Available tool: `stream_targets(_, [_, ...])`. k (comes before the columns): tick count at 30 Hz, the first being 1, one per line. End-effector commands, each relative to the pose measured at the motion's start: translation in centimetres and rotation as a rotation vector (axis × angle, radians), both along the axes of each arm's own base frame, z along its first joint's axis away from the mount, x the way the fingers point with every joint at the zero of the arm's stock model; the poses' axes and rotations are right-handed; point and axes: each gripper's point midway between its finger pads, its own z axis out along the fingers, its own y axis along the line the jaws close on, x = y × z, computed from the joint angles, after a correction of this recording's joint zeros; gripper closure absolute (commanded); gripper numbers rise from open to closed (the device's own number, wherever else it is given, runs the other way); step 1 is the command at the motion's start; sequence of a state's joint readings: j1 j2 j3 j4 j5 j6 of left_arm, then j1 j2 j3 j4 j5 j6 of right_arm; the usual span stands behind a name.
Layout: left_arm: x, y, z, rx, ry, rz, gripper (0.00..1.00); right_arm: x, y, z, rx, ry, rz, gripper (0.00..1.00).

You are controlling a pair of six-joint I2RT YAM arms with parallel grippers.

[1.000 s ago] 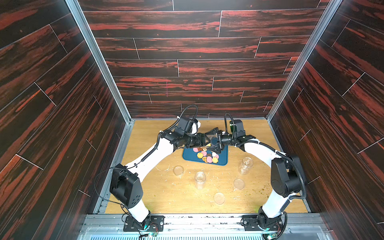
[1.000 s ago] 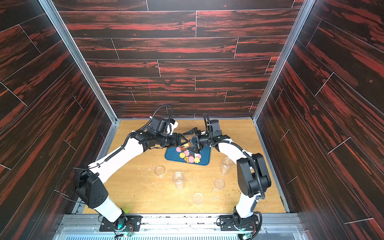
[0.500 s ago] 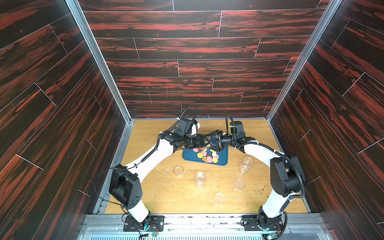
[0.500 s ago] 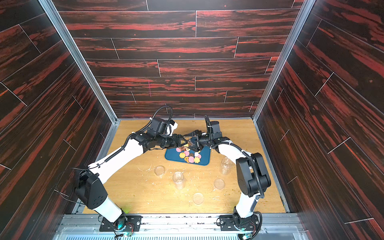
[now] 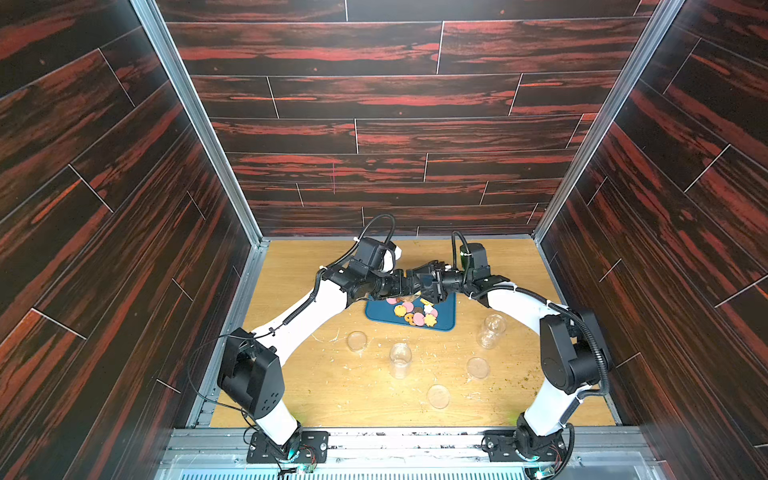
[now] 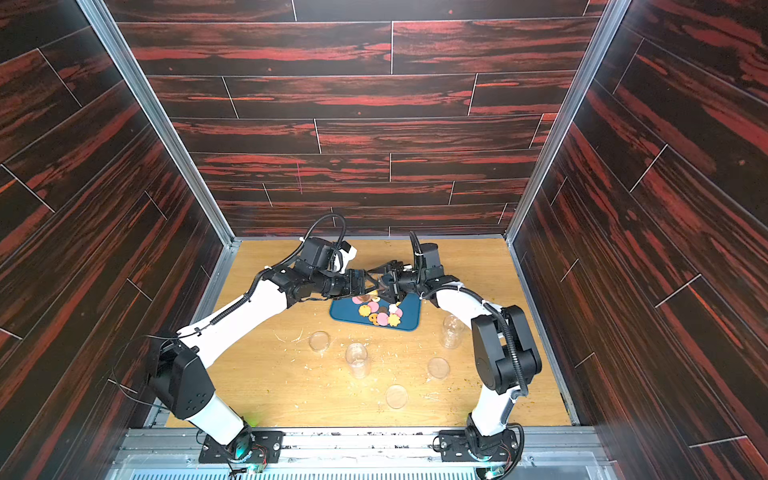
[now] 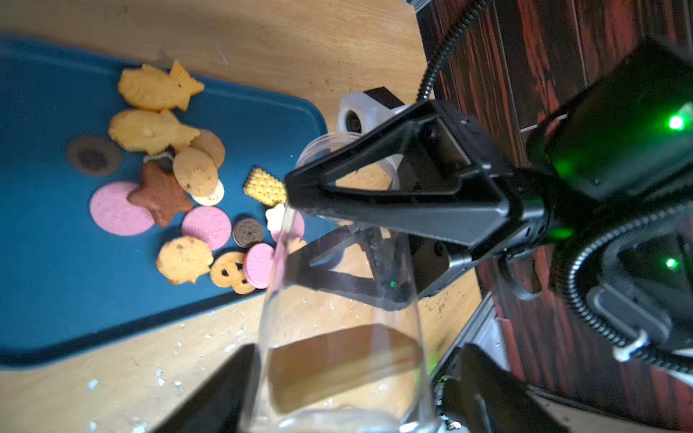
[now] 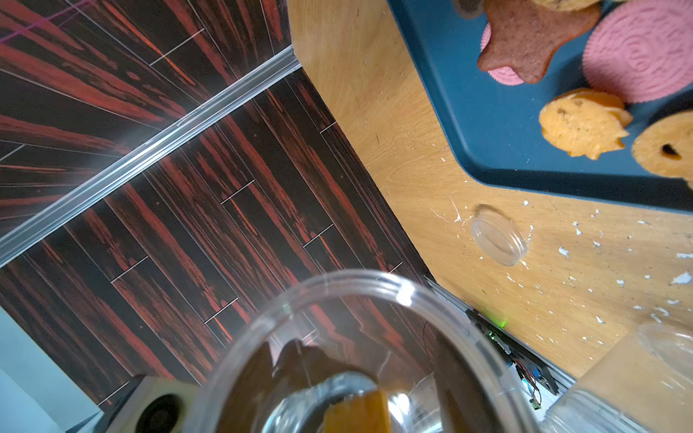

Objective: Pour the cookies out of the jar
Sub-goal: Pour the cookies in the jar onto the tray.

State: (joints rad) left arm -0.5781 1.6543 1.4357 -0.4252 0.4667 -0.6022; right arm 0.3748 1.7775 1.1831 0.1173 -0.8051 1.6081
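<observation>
left arm (image 5: pixel 307 320) and right arm (image 5: pixel 519 303) arched inward, wrists roughly level above the far edge of the blue tray (image 5: pixel 445 321), left end effector (image 5: pixel 405 286) and right end effector (image 5: pixel 424 286) facing tip to tip, only the right one clamped on one clear jar (image 7: pixel 337 337) held sideways between them

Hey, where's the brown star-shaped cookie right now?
On the blue tray at the far middle of the table; in the left wrist view the star cookie lies partly on top of a pink round cookie.

Bright, even light on my table (image 5: pixel 332 395); walls (image 5: pixel 374 124) bow at the edges. In my wrist views the jar (image 7: pixel 337 337) blurs and glints.
</observation>
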Motion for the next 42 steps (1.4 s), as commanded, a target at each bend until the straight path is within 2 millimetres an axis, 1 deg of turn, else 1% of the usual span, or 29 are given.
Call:
stream_targets(1, [-0.5,-0.2,1.6,-0.011,-0.033,-0.032,0.36,-0.2,0.3,-0.6,0.009,0.019,0.006,0.29])
stream_targets(4, [-0.4,0.1,1.8,0.004,-0.043,-0.026,0.36,-0.3,0.2,-0.8,0.006,0.024,0.006,0.26])
stream_targets(7, [-0.5,0.5,1.8,0.012,-0.042,-0.022,0.36,-0.4,0.2,-0.8,0.005,0.022,0.011,0.19])
stream_targets(8, [-0.5,0.6,1.8,0.015,-0.04,-0.021,0.35,-0.4,0.2,-0.7,0.005,0.022,0.012,0.17])
stream_targets(9, [-0.5,0.8,1.7,0.018,-0.035,-0.018,0.32,-0.3,0.2,-0.7,0.004,0.018,0.012,0.17])
stream_targets(11, [-0.7,0.9,1.8,0.018,-0.034,-0.017,0.21,-0.3,0.2,-0.7,0.001,0.017,0.009,0.2])
stream_targets(13, [-0.8,1.0,1.9,0.012,-0.039,-0.012,0.15,-0.3,0.2,-0.6,0.009,0.012,0.009,0.24])
stream_targets(15, [-0.7,1.0,2.0,0.002,-0.045,-0.003,0.06,-0.2,0.3,-0.3,0.022,0.006,0.007,0.32])
stream_targets(16, [-0.7,0.9,1.9,-0.003,-0.044,-0.002,0.05,-0.2,0.4,-0.3,0.03,0.006,0.004,0.36])
stream_targets(17, [-0.7,0.9,1.9,-0.006,-0.045,-0.002,0.06,-0.2,0.5,-0.3,0.037,0.008,0.004,0.39])
stream_targets(21, [-0.7,0.7,1.4,-0.012,-0.026,-0.005,0.22,-0.5,0.6,-0.5,0.046,0.016,0.006,0.41])
stream_targets(23, [-0.8,0.7,1.2,-0.013,-0.016,-0.006,0.27,-0.6,0.5,-0.6,0.049,0.022,0.005,0.41])
stream_targets(25, [-0.9,0.7,1.3,-0.011,-0.017,-0.008,0.28,-0.7,0.5,-0.8,0.049,0.029,0.004,0.38])
stream_targets(28, [-0.9,1.0,1.6,0.005,-0.018,-0.005,0.28,-0.9,0.4,-1.1,0.039,0.037,0.007,0.24])
stream_targets(30, [-1.1,1.6,1.3,0.043,-0.007,-0.006,0.29,-1.1,0.3,-1.3,0.023,0.038,0.016,0.19])
stream_targets(34, [-1.6,2.6,0.4,0.107,0.03,-0.01,0.31,-1.6,-0.1,-2.0,0.006,0.05,0.02,0.18])
stream_targets(40, [-0.8,3.6,-0.8,0.168,0.049,0.034,0.31,-2.0,-0.2,-2.2,-0.003,0.057,0.029,0.16])
stream_targets(42, [-1.0,4.1,-1.5,0.219,0.082,0.026,0.32,-2.3,-0.3,-2.2,-0.009,0.06,0.033,0.15])
